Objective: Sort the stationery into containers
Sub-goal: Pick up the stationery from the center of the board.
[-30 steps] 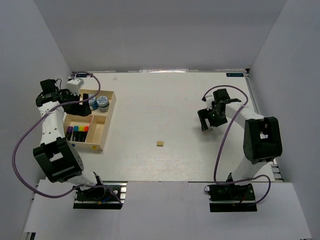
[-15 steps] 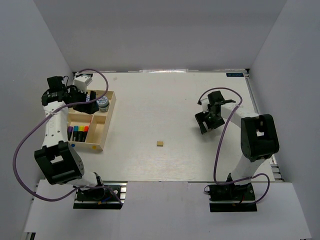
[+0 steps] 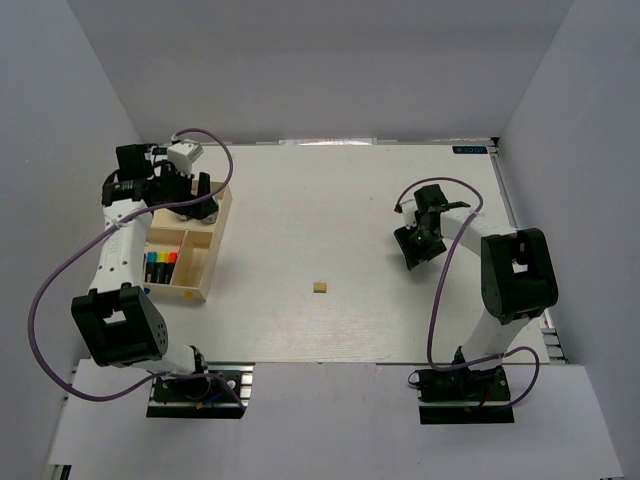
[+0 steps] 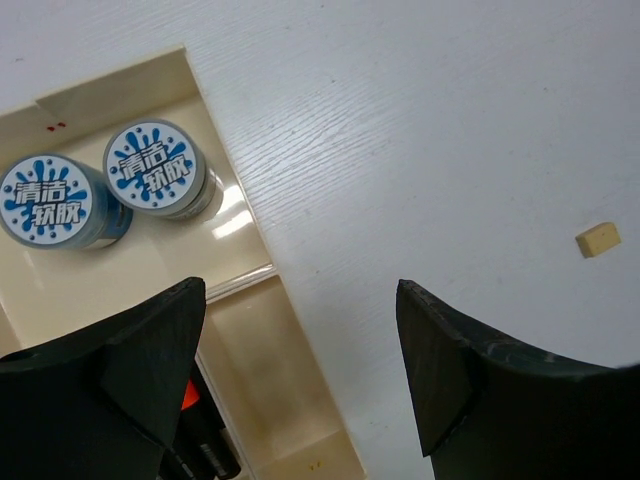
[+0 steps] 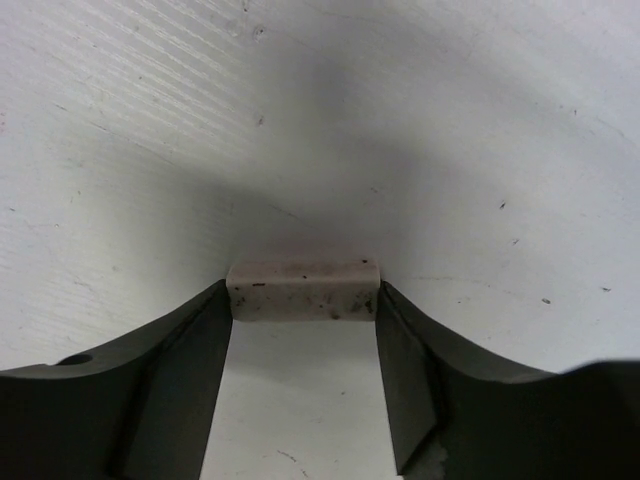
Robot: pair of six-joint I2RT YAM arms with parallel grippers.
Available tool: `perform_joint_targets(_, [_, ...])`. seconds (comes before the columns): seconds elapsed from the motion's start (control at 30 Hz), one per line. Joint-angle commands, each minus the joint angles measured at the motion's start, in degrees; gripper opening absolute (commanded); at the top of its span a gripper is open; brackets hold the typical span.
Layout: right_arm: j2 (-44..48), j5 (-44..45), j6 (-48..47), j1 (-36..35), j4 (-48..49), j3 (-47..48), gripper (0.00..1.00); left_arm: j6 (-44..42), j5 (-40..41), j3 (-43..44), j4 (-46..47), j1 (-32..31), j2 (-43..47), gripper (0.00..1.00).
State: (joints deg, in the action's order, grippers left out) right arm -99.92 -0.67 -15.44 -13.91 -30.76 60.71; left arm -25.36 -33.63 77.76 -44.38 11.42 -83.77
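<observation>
The light-wood tray (image 3: 200, 264) lies at the table's left. Highlighters (image 3: 158, 266) with coloured caps fill its front-left compartment. Two blue-and-white rolls (image 4: 155, 170) stand in the back compartment, seen clearly only in the left wrist view. My left gripper (image 3: 190, 205) hovers open over the tray's right wall (image 4: 235, 285), holding nothing. A tan eraser (image 3: 320, 287) lies alone mid-table, also visible as a tan eraser (image 4: 598, 239) in the left wrist view. At the right, my right gripper (image 5: 305, 305) is down on the table, both fingertips pressed against the ends of a grey eraser (image 5: 303, 290).
White walls enclose the table on the left, back and right. A purple cable loops from the left arm (image 3: 110, 250) beside the tray. The tray's front-right compartment (image 4: 270, 380) holds nothing. The right arm (image 3: 510, 270) stands near the right wall.
My right gripper has lowered slightly and its jaws have closed in on the grey eraser. The left gripper has swung right and back over the tray's back compartment, staying open.
</observation>
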Motion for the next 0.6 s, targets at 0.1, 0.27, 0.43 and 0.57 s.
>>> perform_joint_targets(0.1, [-0.45, -1.35, -0.82, -1.47, 0.53, -0.33, 0.5, 2.6, -1.97, 0.73, 1.93, -2.1, 2.2, 0.86])
perform_joint_targets(0.27, [3.84, -11.87, 0.93, -1.82, -2.02, 3.27, 0.44, 7.51, -8.36, -1.46, 5.26, -2.72, 2.38, 0.86])
perform_joint_targets(0.43, [9.3, -38.98, 6.12, -1.91, -0.44, 8.8, 0.45, 16.46, -23.3, -12.94, 22.08, -6.04, 8.77, 0.87])
perform_joint_targets(0.57, [7.73, -56.52, 10.94, -2.61, -1.41, 14.69, 0.46, 18.51, -27.97, -16.4, 28.21, -11.76, 9.51, 0.81])
